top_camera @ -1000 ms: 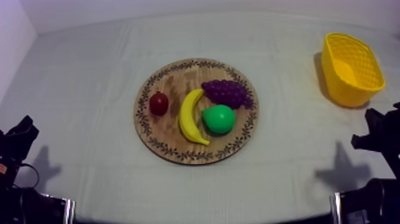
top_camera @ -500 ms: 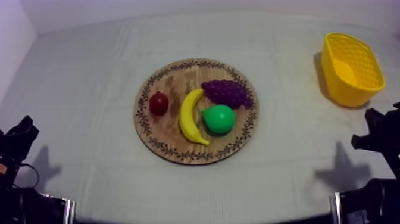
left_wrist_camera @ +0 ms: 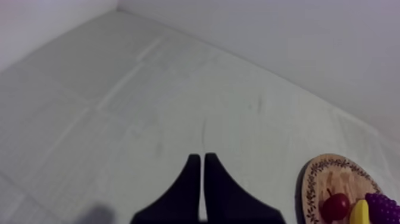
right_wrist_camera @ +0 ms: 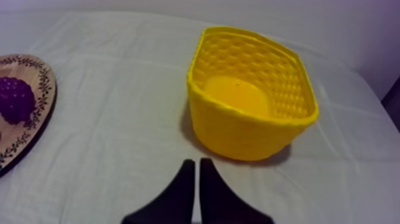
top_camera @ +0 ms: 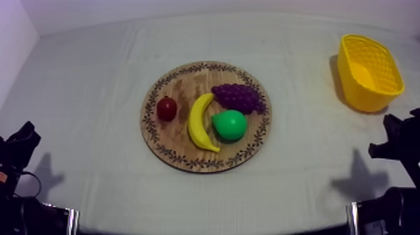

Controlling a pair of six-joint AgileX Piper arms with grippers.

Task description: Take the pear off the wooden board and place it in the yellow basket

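You have one round wooden board with a patterned rim (top_camera: 185, 84) lying on the grey-white cloth (top_camera: 94, 75); every place below is taken from that board. Toy fruit on the board, four pieces. One green pear (top_camera: 229, 124), the task's thing, rests on the board's right half, between the banana and the right rim. One yellow banana (top_camera: 199, 122) lies curved across the middle, just beside the pear. One bunch of purple grapes (top_camera: 236, 97) sits just behind the pear. One small red fruit (top_camera: 166, 109) sits on the left half, apart from the banana. One yellow basket (top_camera: 357, 94) stands upright, well apart from the board, off its right side. Grippers, two. The left gripper (left_wrist_camera: 199, 156) is off the board's left side over bare cloth, its fingers pressed together in a narrow wedge, gripping nothing. The right gripper (right_wrist_camera: 194, 161) is off the board's right side, facing the basket, likewise closed to a narrow wedge on nothing.
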